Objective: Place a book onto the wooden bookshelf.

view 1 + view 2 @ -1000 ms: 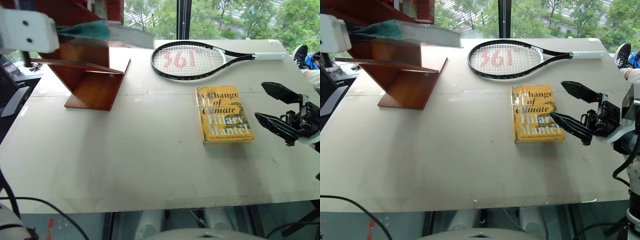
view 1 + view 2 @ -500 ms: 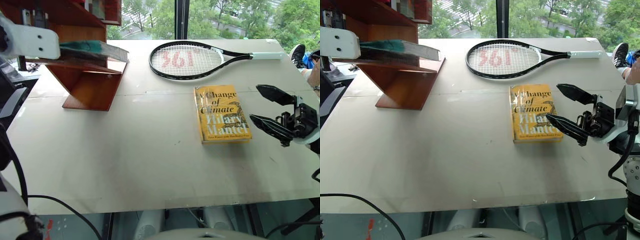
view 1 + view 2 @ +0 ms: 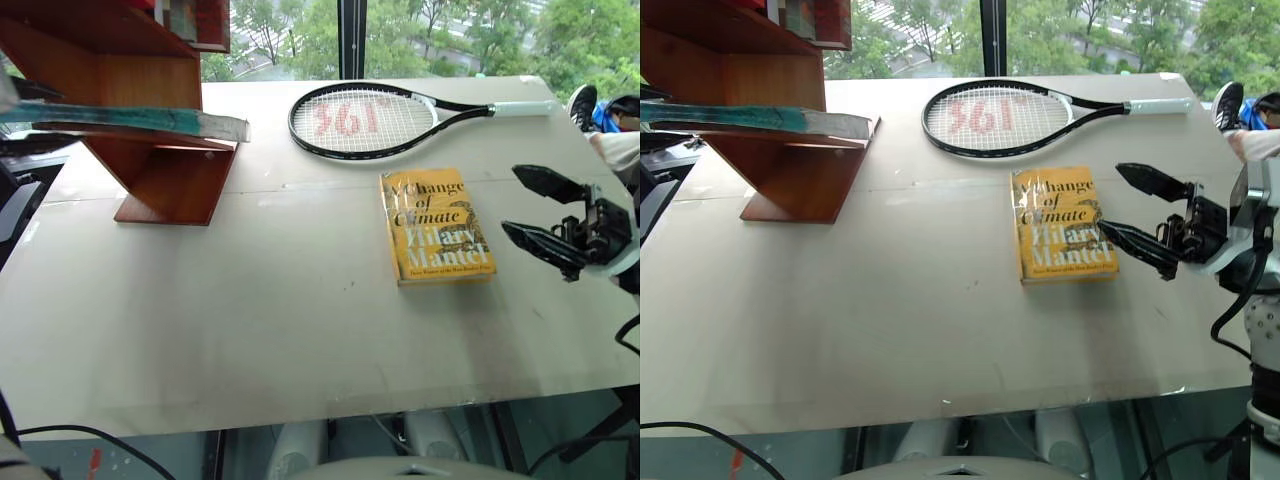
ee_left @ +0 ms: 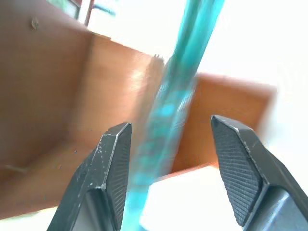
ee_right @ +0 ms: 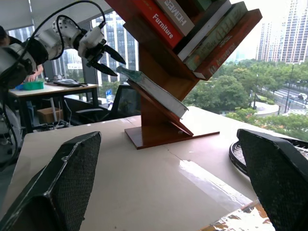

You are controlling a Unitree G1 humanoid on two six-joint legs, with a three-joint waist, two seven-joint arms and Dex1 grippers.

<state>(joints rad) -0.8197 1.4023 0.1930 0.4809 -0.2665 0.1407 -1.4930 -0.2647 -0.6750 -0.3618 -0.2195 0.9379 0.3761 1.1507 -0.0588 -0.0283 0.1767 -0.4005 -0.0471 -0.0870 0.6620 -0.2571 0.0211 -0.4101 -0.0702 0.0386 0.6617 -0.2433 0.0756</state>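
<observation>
Lying on a slanted panel of the bookshelf (image 3: 160,150), the book (image 3: 120,118) overhangs it toward the left gripper; right gripper (image 3: 540,215) spread wide beside the yellow book (image 3: 436,226) on the desk (image 3: 250,320). Left wrist view: left gripper (image 4: 168,163) parted, book edge between its fingers, contact unclear. Right wrist view: that gripper just off the book's end

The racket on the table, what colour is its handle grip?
White, on the racket; clearest in the left eye view.
</observation>
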